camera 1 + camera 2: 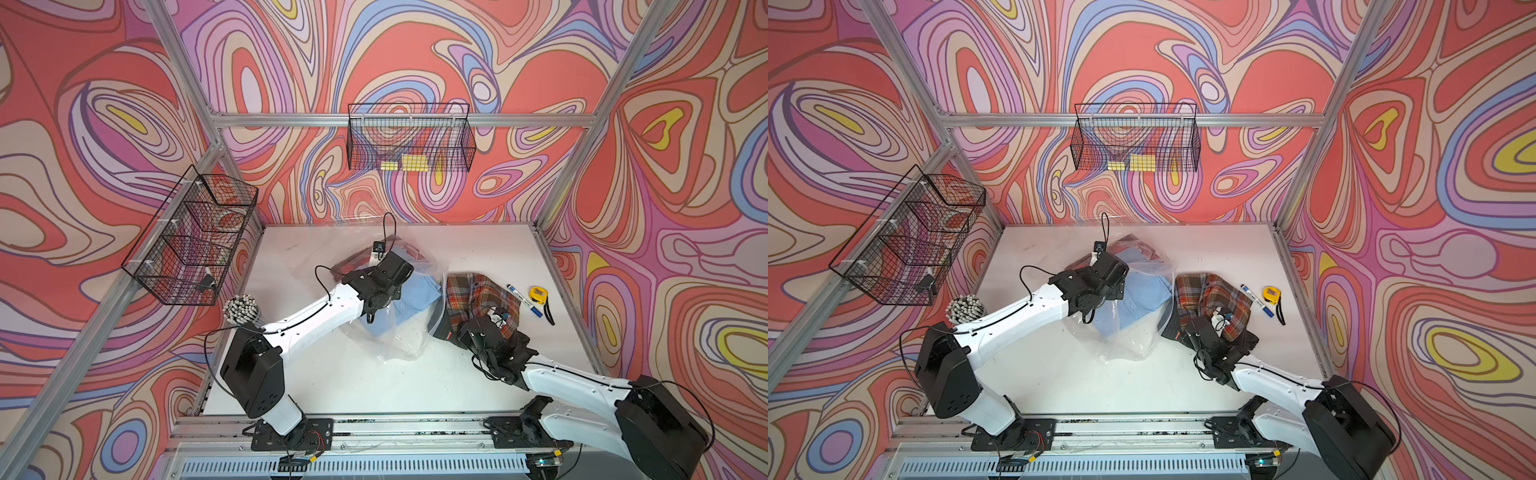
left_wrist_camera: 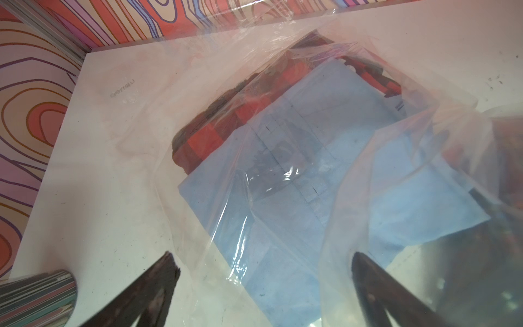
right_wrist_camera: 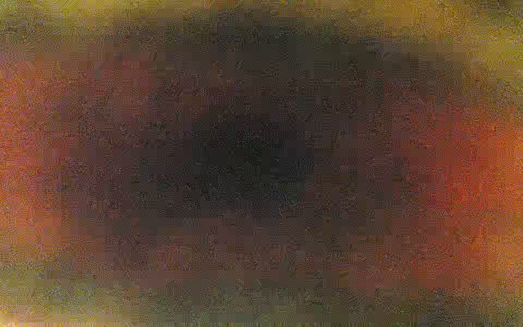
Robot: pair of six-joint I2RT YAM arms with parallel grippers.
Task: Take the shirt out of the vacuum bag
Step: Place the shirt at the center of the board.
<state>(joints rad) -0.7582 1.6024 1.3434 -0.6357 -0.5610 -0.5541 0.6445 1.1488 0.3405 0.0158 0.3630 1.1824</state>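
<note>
The vacuum bag (image 1: pixel 395 340) (image 1: pixel 1125 338) is clear crinkly plastic lying mid-table. Inside it a folded light blue shirt (image 2: pixel 283 198) (image 1: pixel 415 291) lies over a red checked one (image 2: pixel 215 136). My left gripper (image 2: pixel 263 271) hovers open over the bag, its dark fingers (image 2: pixel 158 286) spread wide with plastic film and blue cloth between them. A brown-orange plaid shirt (image 1: pixel 478 291) (image 1: pixel 1208 291) lies outside, just right of the bag. My right gripper (image 1: pixel 492 330) (image 1: pixel 1208 332) is sunk into this plaid cloth, fingers hidden. The right wrist view is dark and blurred, covered by fabric.
A blue marker (image 1: pixel 524 300) and a yellow tape measure (image 1: pixel 539 295) lie right of the plaid shirt. A bundle of white sticks (image 1: pixel 241 309) stands at the table's left edge. Wire baskets hang on the left wall (image 1: pixel 195 237) and back wall (image 1: pixel 409 137).
</note>
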